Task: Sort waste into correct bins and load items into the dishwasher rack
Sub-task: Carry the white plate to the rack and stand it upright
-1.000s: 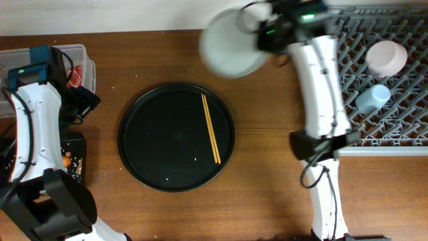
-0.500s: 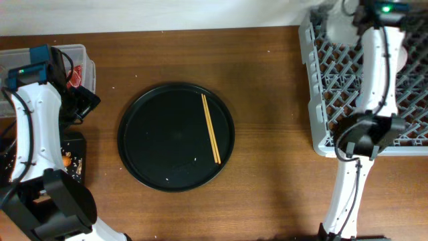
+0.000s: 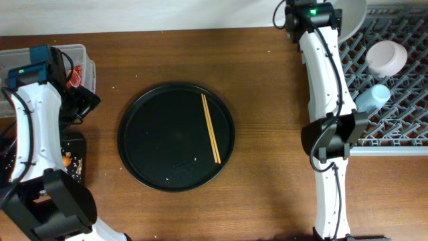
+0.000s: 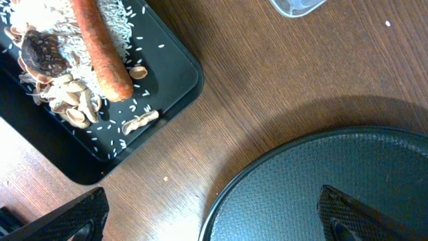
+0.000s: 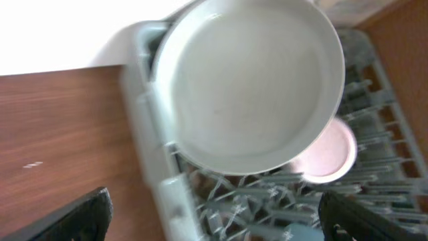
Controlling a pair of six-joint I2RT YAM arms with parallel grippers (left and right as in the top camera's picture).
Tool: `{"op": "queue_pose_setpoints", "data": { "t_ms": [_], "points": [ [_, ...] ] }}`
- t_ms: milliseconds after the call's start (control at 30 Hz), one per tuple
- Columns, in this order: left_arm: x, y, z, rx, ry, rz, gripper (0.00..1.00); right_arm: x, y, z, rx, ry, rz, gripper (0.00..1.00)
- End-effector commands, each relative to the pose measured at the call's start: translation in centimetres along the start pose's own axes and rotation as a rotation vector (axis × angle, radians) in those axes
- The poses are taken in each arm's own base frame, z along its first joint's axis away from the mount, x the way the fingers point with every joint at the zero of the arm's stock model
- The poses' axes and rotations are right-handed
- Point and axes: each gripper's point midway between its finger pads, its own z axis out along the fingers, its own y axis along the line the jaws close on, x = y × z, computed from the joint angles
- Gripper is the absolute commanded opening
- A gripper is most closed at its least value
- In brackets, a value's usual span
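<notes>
Where the grey rack (image 3: 401,100) fills the far right corner of the tabletop, the plate (image 5: 247,87) sits over the rack's far left corner. It is round, plain white and bare, its hollow face turned toward the right wrist camera. Being round, it shows no long axis, and its tilt cannot be told. The right gripper (image 5: 214,224) has its fingers spread wide, with nothing between them. The left gripper (image 4: 214,217) is likewise spread, near the left edge beside the black bin (image 4: 180,73).
</notes>
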Motion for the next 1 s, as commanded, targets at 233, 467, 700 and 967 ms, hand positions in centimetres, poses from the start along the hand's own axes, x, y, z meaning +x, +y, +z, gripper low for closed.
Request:
{"op": "queue_pose_setpoints", "data": {
  "t_ms": [233, 467, 700, 967],
  "points": [
    [-0.2, 0.1, -0.5, 0.006, -0.016, -0.015, 0.99, -0.9, -1.0, -9.9, -0.411, 0.043, 0.213, 1.00],
    [-0.2, 0.1, -0.5, 0.006, -0.016, -0.015, 0.99, -2.3, -15.4, 1.0, -0.403, 0.037, 0.657, 0.04],
    [-0.2, 0.1, -0.5, 0.006, -0.015, -0.015, 0.99, 0.4, -15.4, 11.6, -0.411, 0.085, 0.724, 0.04],
    [-0.2, 0.1, -0.5, 0.006, -0.016, -0.015, 0.99, 3.3, -12.7, 15.8, -0.426, 0.179, 0.750, 0.04]
  ]
}}
